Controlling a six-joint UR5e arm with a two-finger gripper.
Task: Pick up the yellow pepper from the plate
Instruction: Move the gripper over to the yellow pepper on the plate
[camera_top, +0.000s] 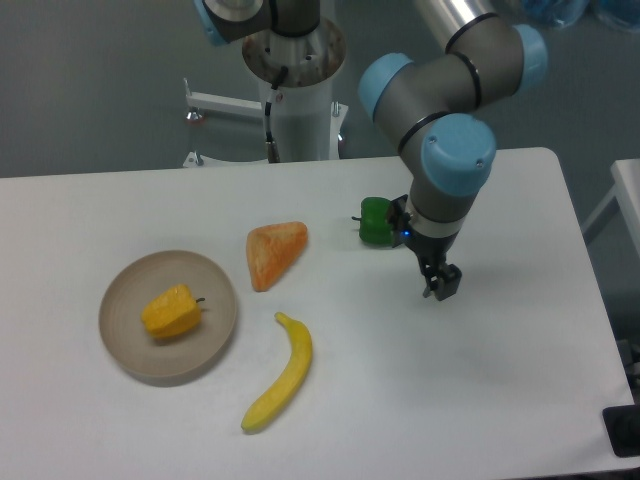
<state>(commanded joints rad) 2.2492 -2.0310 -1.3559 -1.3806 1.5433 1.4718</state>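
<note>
The yellow pepper (171, 311) lies on its side in the middle of the beige plate (130, 345) at the left of the white table, its short dark stem pointing right. My gripper (441, 284) hangs at the right of the table, far from the plate, pointing down well above the tabletop. Its fingers look close together with nothing between them.
An orange wedge-shaped piece (274, 252) lies right of the plate. A yellow banana (281, 375) lies in front of it. A green pepper (376, 222) sits just behind my wrist. The arm's base column (298, 90) stands at the table's back edge.
</note>
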